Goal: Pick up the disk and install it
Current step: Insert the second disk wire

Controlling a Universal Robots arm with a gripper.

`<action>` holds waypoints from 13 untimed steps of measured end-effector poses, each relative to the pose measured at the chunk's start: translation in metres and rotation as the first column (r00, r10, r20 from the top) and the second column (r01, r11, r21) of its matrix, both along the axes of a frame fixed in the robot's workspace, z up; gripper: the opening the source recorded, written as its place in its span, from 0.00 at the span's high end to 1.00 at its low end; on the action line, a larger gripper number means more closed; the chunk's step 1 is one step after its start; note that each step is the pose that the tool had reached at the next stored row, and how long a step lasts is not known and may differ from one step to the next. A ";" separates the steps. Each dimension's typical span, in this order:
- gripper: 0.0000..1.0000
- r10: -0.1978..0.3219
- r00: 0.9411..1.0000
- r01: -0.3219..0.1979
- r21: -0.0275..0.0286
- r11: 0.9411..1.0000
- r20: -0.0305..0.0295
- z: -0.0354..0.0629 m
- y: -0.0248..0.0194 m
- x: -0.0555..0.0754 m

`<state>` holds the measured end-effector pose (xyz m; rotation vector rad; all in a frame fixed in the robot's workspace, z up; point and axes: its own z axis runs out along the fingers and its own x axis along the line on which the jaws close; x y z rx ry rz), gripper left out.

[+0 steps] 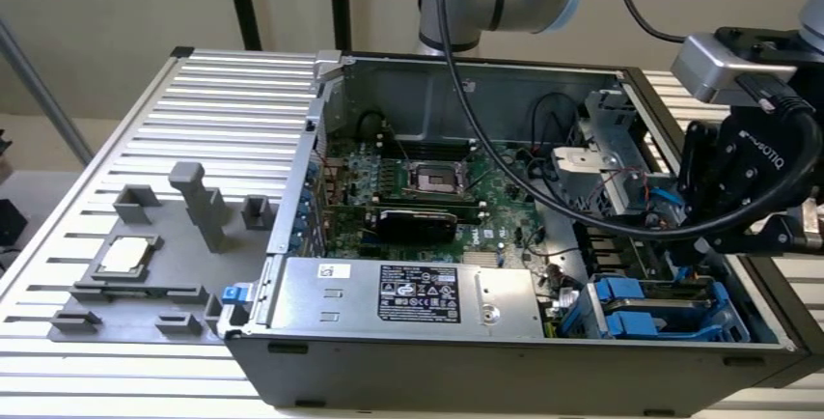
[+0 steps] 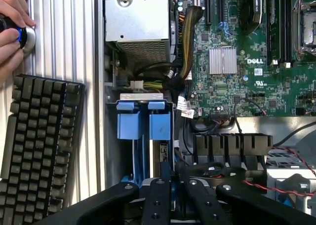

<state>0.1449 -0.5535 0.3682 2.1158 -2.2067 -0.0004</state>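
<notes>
The disk (image 2: 163, 153) stands on edge in the drive bay at the corner of the open computer case (image 1: 515, 351). Its blue carrier tab (image 2: 160, 126) sits beside a second blue tab (image 2: 128, 126). In the exterior view the blue carriers (image 1: 640, 291) lie low in the case at the exterior view's right. My black gripper (image 2: 172, 179) hangs right over the end of the disk, and I see it above the bay as well (image 1: 740, 231). Its fingers (image 2: 156, 198) stand almost together, and there is most likely something between them. I cannot tell whether they touch the disk.
A person's hand (image 2: 12, 32) rests on a round button beside a black keyboard (image 2: 42, 146) outside the case. Inside are the green motherboard (image 2: 247, 62), a grey power supply (image 1: 386, 289) and red wires (image 2: 291, 158). A grey fixture with a small square chip (image 1: 125, 257) sits on the slatted table.
</notes>
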 end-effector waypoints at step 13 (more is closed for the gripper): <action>0.84 0.014 1.000 -0.014 0.000 1.000 0.011 -0.0095 -0.0042 -0.018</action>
